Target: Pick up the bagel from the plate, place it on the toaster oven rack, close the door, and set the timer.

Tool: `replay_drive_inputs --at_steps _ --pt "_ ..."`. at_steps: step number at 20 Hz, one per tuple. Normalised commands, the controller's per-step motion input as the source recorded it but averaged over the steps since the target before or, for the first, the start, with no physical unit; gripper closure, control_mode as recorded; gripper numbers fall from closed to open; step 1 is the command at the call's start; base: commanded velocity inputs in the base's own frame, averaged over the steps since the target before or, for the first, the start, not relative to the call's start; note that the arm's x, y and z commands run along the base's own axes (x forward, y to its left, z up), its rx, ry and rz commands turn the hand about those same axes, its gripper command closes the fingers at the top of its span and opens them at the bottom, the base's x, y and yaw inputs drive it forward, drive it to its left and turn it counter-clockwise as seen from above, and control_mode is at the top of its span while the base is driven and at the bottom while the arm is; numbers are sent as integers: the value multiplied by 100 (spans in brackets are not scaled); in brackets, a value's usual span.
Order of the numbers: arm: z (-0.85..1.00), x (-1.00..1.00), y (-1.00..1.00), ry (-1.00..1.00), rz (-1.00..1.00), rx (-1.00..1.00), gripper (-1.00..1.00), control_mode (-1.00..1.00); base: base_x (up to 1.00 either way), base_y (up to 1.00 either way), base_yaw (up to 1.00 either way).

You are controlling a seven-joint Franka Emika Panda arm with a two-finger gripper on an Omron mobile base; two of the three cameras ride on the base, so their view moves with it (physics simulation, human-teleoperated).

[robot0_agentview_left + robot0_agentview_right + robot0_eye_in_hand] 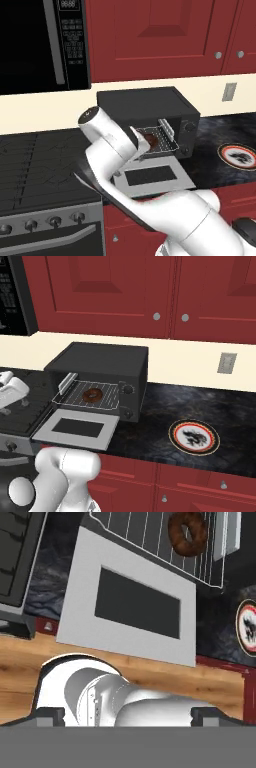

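Right base view, bagel (93, 394) on pulled-out rack (107, 398), door (77, 428) flat open, plate (194, 437) bare on counter (165, 411), gripper (128, 716) spread wide above door, stove (35, 160) alongside.

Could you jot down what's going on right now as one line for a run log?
bagel: on rack | door: open, flat | plate: empty | gripper: open, holding nothing

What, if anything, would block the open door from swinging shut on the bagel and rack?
The rack is slid out over the lowered door, with the bagel on it. It would probably have to slide back in first. Nothing rests on the door itself.
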Motion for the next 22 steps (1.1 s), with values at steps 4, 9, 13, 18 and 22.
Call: replay_drive_inputs --at_steps 4,9,13,18,22 --pt "-19 -7 11 11 0 -29 -100 -100 0 0 0" --pt "-47 -24 1 -9 0 -24 -100 -100 0 0 0" --pt "-45 -4 0 -18 0 -16 -100 -100 0 0 0" --pt "-36 0 0 -17 0 -9 -100 -100 0 0 0" --pt "-34 0 0 -5 0 -9 -100 -100 0 0 0"
